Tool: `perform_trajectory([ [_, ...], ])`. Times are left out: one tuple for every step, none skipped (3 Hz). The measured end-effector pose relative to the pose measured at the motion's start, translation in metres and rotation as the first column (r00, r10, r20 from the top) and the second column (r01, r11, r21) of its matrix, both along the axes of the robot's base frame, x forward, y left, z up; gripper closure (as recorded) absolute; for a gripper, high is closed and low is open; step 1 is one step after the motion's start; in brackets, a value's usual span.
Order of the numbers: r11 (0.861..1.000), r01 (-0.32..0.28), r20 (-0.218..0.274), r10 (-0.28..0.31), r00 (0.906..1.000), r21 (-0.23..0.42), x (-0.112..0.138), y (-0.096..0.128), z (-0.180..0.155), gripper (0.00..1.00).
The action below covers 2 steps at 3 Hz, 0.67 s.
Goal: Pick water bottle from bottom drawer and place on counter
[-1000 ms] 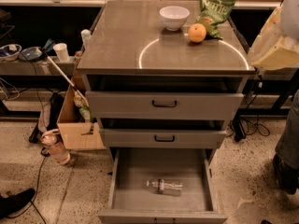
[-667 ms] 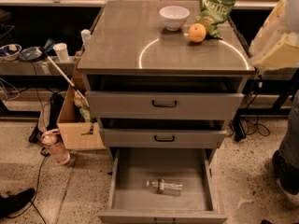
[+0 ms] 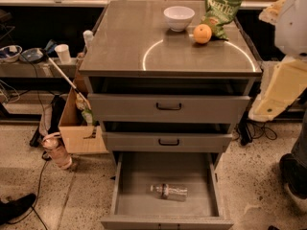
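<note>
The water bottle (image 3: 169,191) is small and clear with a dark band, and it lies on its side in the pulled-out bottom drawer (image 3: 129,200), a little right of the middle. Above the drawers, the grey-brown counter (image 3: 124,42) carries a pale arc mark. My gripper is in view. Its open cream fingers show below the white housing (image 3: 279,91), at the right edge beside the cabinet, well above and to the right of the bottle.
A white bowl (image 3: 179,17), an orange (image 3: 202,33) and a green chip bag (image 3: 219,12) sit at the counter's back right. The two upper drawers stand slightly open. On the floor to the left are a cardboard box (image 3: 79,128) and a pinkish bottle (image 3: 56,151). A side shelf with cups (image 3: 62,53) stands at the left.
My gripper's cream fingers at the right edge have opened wide beside the cabinet. The bottle and the drawers have not moved.
</note>
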<state>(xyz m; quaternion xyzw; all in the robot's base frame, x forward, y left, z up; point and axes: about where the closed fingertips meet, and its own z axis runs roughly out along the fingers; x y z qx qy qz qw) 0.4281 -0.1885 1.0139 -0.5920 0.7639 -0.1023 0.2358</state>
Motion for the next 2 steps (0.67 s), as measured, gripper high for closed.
perform_trajectory([
  [1.0,0.009,-0.001,-0.009,1.0,-0.007,0.001,0.003,-0.016,0.0],
  [1.0,0.019,-0.021,-0.018,0.9996,0.002,0.003,0.005,-0.04,0.0],
])
